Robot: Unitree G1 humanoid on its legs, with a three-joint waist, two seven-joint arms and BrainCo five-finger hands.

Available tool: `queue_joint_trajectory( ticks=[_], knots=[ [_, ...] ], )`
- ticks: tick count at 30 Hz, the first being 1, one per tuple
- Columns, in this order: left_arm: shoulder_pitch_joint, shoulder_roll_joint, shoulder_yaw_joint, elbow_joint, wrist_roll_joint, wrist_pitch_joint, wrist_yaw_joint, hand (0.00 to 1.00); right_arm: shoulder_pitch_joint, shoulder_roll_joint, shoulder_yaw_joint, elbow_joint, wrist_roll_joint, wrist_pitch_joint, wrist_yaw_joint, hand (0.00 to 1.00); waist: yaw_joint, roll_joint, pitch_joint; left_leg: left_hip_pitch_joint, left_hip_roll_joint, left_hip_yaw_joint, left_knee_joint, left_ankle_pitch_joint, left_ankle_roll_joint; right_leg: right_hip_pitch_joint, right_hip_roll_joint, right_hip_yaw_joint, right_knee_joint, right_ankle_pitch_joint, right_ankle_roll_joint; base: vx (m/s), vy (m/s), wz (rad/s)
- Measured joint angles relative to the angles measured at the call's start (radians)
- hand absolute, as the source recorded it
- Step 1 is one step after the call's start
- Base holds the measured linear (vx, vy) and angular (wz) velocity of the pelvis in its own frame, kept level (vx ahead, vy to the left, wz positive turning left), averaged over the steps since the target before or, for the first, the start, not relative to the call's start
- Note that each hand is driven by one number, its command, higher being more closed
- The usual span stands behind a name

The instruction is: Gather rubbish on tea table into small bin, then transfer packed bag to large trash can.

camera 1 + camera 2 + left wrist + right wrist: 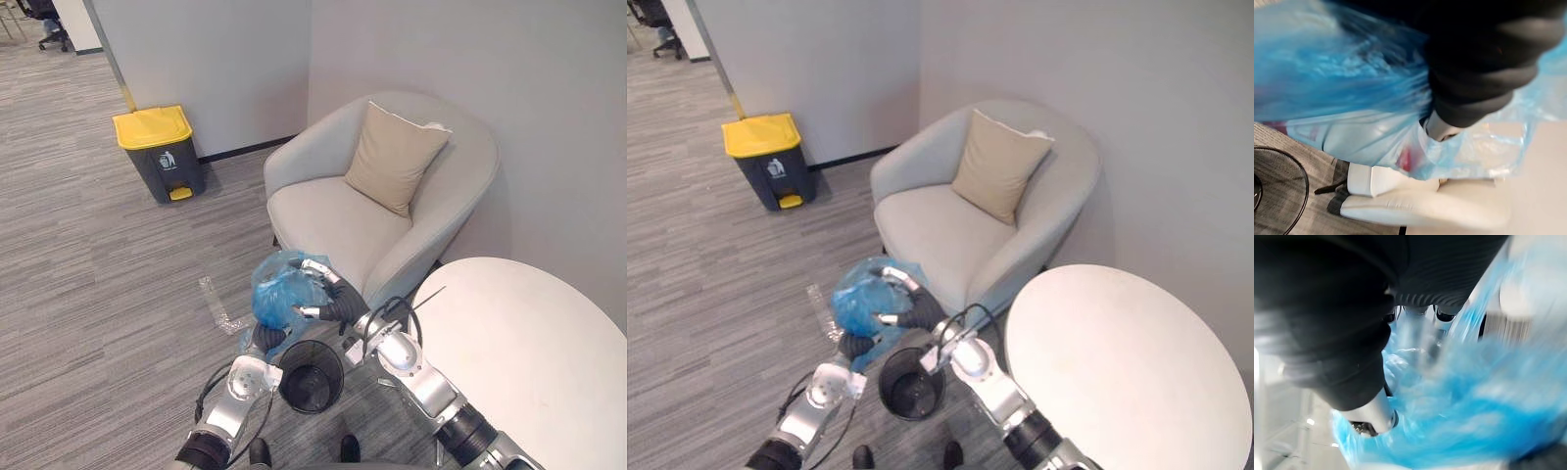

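1. I see a grey armchair (333, 220) against the wall, right behind the work.
2. The round white tea table (519, 343) is on my right.
3. The large trash can (162, 152), dark with a yellow lid, stands by the far wall, well apart from both hands.
4. A beige cushion (392, 157) leans upright on the armchair's back.
5. The blue bag (279, 294) is lifted out, hanging just above the small bin and in front of the armchair.
6. The small bin (312, 377), black mesh, sits on the carpet between my arms.
7. My right hand (333, 297) is opening, fingers and thumb spread at the bag's top.
8. My left hand (263, 338) is against the bag's underside; its fingers are closed.
9. A clear plastic scrap (217, 305) lies on the carpet left of the bag.
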Motion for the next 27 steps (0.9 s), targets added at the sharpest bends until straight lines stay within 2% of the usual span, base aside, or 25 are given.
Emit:
queue_joint_trajectory(
  ticks=[5,8,11,15,17,21,25,27],
  knots=[
    [0.043,-0.001,0.066,0.000,0.001,0.001,0.000,1.00,0.042,-0.053,-0.087,-0.023,-0.145,-0.019,-0.048,0.00,0.000,-0.001,0.001,-0.002,0.000,0.000,0.000,-0.002,0.002,0.000,0.000,0.000,-0.004,0.000,0.000,0.00,0.000,0.00],
    [0.081,-0.003,0.115,0.001,0.001,0.002,0.000,1.00,0.122,-0.033,-0.169,-0.042,-0.197,-0.030,-0.083,0.00,0.002,0.000,0.001,-0.003,-0.003,0.000,0.000,-0.002,0.002,0.001,0.000,-0.001,-0.007,-0.001,0.001,0.00,0.000,0.00],
    [0.107,-0.012,0.155,0.021,0.001,0.002,0.000,1.00,0.201,0.021,-0.243,-0.019,-0.197,-0.029,-0.092,0.00,-0.003,0.004,0.007,-0.001,-0.009,-0.013,0.000,-0.006,0.002,0.015,0.000,-0.015,-0.017,-0.002,0.001,0.00,-0.001,0.12],
    [0.137,-0.038,0.223,0.105,-0.001,0.005,0.000,1.00,0.243,0.112,-0.320,0.194,-0.185,-0.025,-0.100,0.00,-0.004,0.005,0.008,0.003,-0.015,-0.022,0.000,-0.015,-0.002,0.017,-0.005,-0.025,-0.017,-0.015,-0.003,0.02,0.008,0.09],
    [0.159,-0.053,0.268,0.163,-0.022,0.010,-0.001,1.00,0.246,0.163,-0.375,0.384,-0.109,0.000,-0.087,0.00,-0.002,0.008,0.010,0.004,-0.019,-0.023,0.000,-0.020,0.001,0.022,-0.010,-0.026,-0.017,-0.019,0.002,0.05,0.013,0.02],
    [0.165,-0.075,0.344,0.271,-0.065,0.021,-0.006,1.00,0.245,0.189,-0.460,0.628,-0.062,0.056,-0.081,0.00,0.007,0.022,0.024,0.027,-0.029,-0.027,0.000,-0.031,0.005,0.051,-0.019,-0.033,-0.017,-0.023,0.011,0.07,0.017,0.05],
    [0.180,-0.086,0.387,0.339,-0.090,0.026,-0.023,1.00,0.242,0.206,-0.522,0.768,-0.061,0.073,-0.086,0.00,0.009,0.030,0.030,0.054,-0.035,-0.028,0.000,-0.039,0.013,0.079,-0.025,-0.036,-0.017,-0.033,0.010,0.07,0.018,0.02],
    [0.181,-0.097,0.391,0.388,-0.098,0.042,-0.024,1.00,0.242,0.213,-0.561,0.837,-0.057,0.083,-0.104,0.00,0.013,0.030,0.033,0.068,-0.039,-0.029,0.000,-0.042,0.015,0.093,-0.029,-0.039,-0.015,-0.037,0.012,0.06,0.016,0.02]
  ],
)
